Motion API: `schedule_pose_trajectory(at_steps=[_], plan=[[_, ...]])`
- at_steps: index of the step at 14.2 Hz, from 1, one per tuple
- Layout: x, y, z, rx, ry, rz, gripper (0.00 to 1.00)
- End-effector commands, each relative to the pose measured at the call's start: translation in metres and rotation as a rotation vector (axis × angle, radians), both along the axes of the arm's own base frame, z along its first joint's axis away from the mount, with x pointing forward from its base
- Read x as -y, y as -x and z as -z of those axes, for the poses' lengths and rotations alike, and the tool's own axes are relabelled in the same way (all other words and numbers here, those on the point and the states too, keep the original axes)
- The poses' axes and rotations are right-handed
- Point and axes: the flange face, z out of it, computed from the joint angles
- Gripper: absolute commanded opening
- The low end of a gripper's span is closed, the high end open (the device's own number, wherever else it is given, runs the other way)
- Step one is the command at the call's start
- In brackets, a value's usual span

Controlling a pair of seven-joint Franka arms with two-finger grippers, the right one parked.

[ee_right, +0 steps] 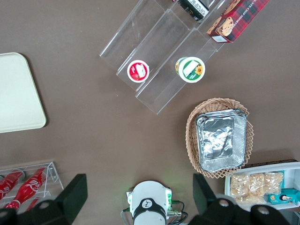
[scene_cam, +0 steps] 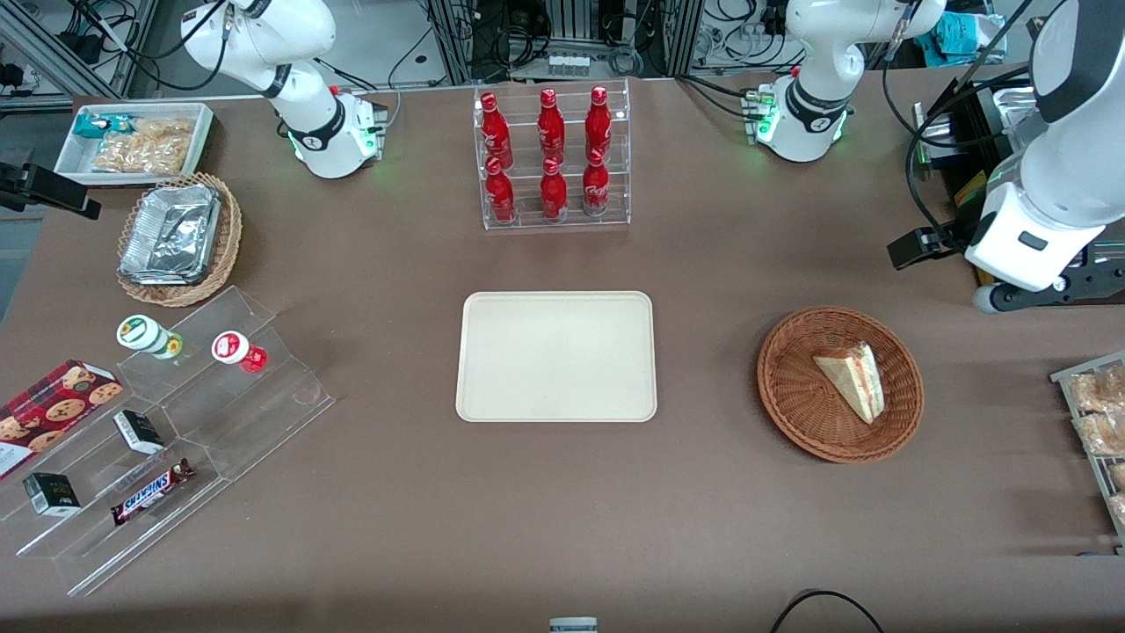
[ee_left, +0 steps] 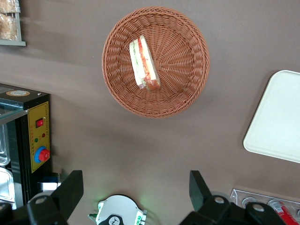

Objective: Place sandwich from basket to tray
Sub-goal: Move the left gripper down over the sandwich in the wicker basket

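Observation:
The sandwich (scene_cam: pixel 852 380) is a pale wedge with red and green filling, lying in the round reddish-brown wicker basket (scene_cam: pixel 791 413). Both show in the left wrist view, the sandwich (ee_left: pixel 144 65) inside the basket (ee_left: pixel 185 61). The cream tray (scene_cam: pixel 555 356) lies bare at the table's middle, beside the basket; one end shows in the left wrist view (ee_left: pixel 281 122). My left gripper (scene_cam: pixel 997 297) hangs high over the table, farther from the front camera than the basket and toward the working arm's end. Seen from the wrist, the gripper (ee_left: pixel 136 187) is wide open and empty.
A clear rack of red bottles (scene_cam: pixel 554 158) stands farther back than the tray. A black box with a red button (ee_left: pixel 37 136) and a wire rack of snacks (scene_cam: pixel 1099 422) sit near the basket. An acrylic stand (scene_cam: pixel 176 422), a foil-container basket (scene_cam: pixel 180 237) and a white bin (scene_cam: pixel 132 141) lie toward the parked arm's end.

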Motion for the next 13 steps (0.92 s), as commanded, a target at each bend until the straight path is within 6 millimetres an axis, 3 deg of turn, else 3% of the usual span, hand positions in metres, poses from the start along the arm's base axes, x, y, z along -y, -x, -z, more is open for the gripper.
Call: schedule_pose_trajectory(at_steps=[1, 4, 7, 9, 10, 13], plan=[[0.003, -0.002, -0.004, 0.012, 0.021, -0.001, 1.0], [0.002, -0.002, -0.003, 0.008, 0.027, -0.006, 1.0], [-0.008, -0.009, 0.011, -0.015, 0.015, -0.021, 1.0], [-0.035, -0.025, 0.041, -0.064, 0.023, -0.067, 1.0], [-0.04, -0.031, 0.052, -0.067, 0.024, -0.074, 1.0], [-0.042, -0.053, 0.123, -0.085, 0.027, -0.097, 1.0]])
